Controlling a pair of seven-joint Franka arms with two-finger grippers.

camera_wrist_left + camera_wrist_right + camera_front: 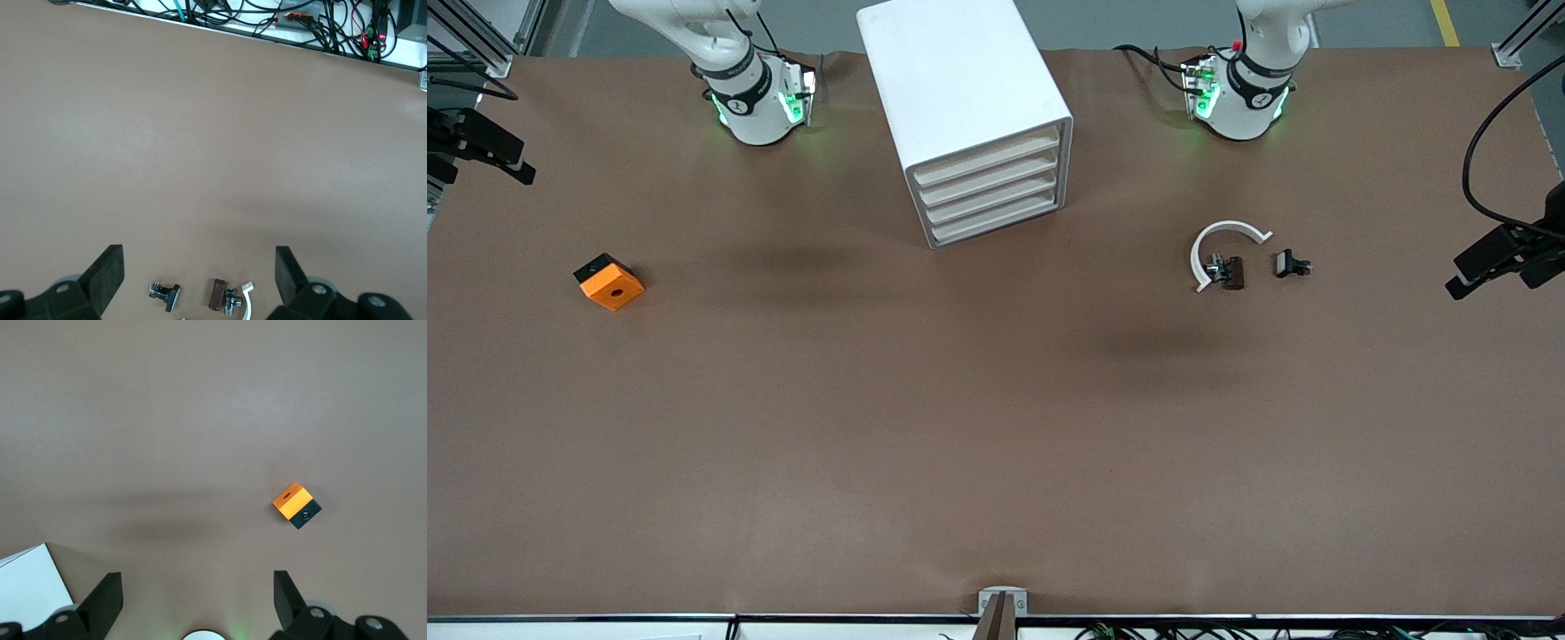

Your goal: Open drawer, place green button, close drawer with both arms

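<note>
The white cabinet (969, 116) stands at the middle of the table near the arms' bases, and a corner of it shows in the right wrist view (30, 587). Its four cream drawer fronts (989, 187) face the front camera and all are shut. I see no green-capped button in any view. Both grippers are at the side edges of the front view. My left gripper (199, 267) is open and empty, high over the table above the small black parts (165, 293). My right gripper (198, 593) is open and empty, high over bare table between the cabinet and the orange block (293, 501).
The orange cube with a dark hole (609, 282) lies toward the right arm's end. Two small black parts (1292, 264) and a white curved arc (1227, 249) lie toward the left arm's end. Cables (280, 20) run along the table edge nearest the front camera.
</note>
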